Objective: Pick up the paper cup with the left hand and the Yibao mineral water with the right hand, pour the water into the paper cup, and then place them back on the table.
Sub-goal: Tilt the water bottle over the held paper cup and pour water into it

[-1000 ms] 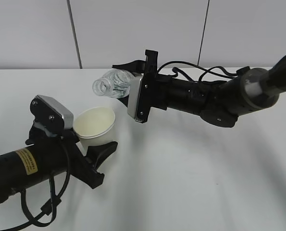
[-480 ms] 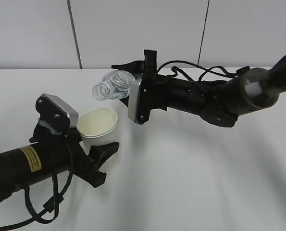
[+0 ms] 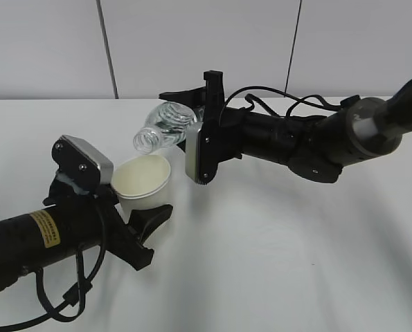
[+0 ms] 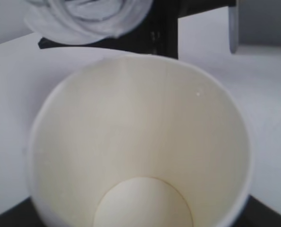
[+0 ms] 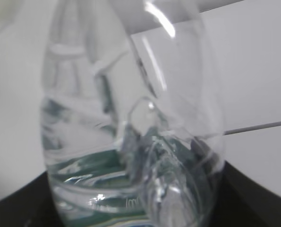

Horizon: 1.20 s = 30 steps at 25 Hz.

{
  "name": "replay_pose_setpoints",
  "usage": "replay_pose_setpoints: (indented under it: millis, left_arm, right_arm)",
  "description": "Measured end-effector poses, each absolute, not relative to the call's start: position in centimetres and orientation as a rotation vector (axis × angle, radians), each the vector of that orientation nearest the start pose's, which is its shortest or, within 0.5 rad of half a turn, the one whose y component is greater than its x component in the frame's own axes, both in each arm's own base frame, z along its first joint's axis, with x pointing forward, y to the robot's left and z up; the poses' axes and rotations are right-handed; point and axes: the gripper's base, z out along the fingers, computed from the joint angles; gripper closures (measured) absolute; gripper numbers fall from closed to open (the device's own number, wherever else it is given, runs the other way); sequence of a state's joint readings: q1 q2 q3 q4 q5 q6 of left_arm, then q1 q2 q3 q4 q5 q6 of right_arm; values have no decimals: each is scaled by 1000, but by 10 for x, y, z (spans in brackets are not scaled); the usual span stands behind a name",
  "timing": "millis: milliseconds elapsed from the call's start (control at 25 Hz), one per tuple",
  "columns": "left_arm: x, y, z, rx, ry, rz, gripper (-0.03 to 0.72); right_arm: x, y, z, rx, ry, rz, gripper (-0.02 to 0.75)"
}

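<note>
Left hand (image 3: 126,225) fingers pinch the paper cup (image 3: 142,181) above the desk (image 3: 275,249). Right hand (image 3: 188,114) fingers pinch the Yibao mineral water (image 3: 163,126), tilted, mouth just above the cup rim.

Cream paper cup (image 3: 143,181), clear bottle (image 3: 163,126), white table (image 3: 282,249).

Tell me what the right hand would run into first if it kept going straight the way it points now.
Probably the paper cup. The right hand points left and slightly downward, with the Yibao mineral water leading, mouth just above the cup's rim. Depth is unclear, so it might pass behind the cup.
</note>
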<state>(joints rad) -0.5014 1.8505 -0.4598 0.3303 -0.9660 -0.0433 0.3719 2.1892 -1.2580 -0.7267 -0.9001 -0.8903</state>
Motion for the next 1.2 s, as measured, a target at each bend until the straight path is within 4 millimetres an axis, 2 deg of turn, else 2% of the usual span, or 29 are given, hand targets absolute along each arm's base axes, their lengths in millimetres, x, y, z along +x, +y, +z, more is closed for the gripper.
replay_pose_setpoints:
  millis: [560, 1200]
  left_arm:
    - [239, -157, 116, 778, 1792, -488, 271]
    - [239, -157, 116, 778, 1796, -486, 271]
  right_arm:
    - [408, 209, 152, -1547, 598, -453, 262]
    - [409, 208, 152, -1540, 597, -463, 262]
